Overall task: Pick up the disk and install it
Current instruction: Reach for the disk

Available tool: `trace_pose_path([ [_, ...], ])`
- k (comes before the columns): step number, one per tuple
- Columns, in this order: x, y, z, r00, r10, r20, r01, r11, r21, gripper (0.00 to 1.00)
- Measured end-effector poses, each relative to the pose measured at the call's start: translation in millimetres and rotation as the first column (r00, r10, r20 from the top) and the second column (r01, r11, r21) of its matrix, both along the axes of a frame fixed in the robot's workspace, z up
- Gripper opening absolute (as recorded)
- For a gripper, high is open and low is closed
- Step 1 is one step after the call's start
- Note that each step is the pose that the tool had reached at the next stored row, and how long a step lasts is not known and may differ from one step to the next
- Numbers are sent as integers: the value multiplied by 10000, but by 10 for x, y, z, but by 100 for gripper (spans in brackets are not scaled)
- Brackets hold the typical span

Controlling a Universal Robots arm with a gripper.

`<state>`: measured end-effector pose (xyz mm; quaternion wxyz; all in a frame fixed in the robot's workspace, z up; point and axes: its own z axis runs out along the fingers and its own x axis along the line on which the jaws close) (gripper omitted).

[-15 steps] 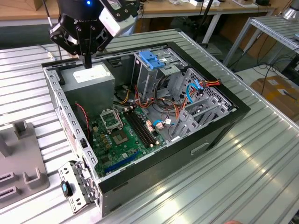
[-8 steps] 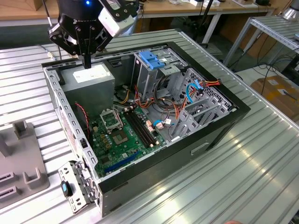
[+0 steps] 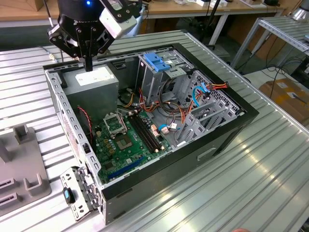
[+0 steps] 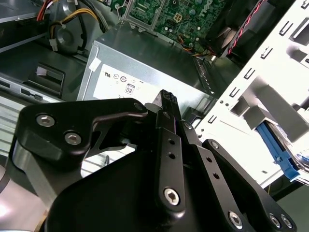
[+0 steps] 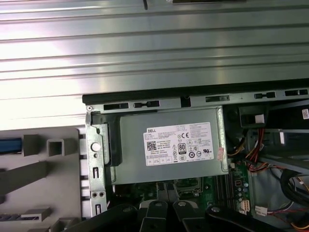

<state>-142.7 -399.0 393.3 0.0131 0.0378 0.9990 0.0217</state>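
The black claw (image 3: 88, 65) hangs clenched, its 2 slim fingers pressed together on nothing, just above the grey sheet-metal power-supply box (image 3: 91, 84). That box fills the case's back corner on the exterior view's left. In the second wrist view the ribbed fingertip end of the claw (image 4: 166, 96) sits over the box's white sticker (image 4: 120, 87). In the first wrist view the same box (image 5: 169, 145) shows as a flat, matte rectangle. The open computer case (image 3: 193, 154), black-walled and boxy, rests on a table (image 3: 251, 183) of ribbed, shiny aluminium slats. Inside it lies a green motherboard (image 3: 128, 140) with 1 square socket and long dark slots. Next to the board stands a tall perforated metal cage (image 3: 154, 82) with a blue plastic handle (image 3: 157, 62), and red and orange cables (image 3: 183, 113) loop near it. A grey moulded fixture (image 3: 19, 164) with blocky slots sits by the table's edge at the exterior view's left. The disk is not in the claw, and I cannot tell where it lies.
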Motion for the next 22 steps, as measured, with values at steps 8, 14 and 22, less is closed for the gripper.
trace_pose_path([
  [8, -101, 0, 0, 10000, -1, 0, 1, 10000, 0, 11],
  [14, -107, 0, 0, 10000, 0, 0, 0, 10000, 0, 11],
  [22, -110, 0, 0, 10000, -1, 0, 1, 10000, 1, 11],
])
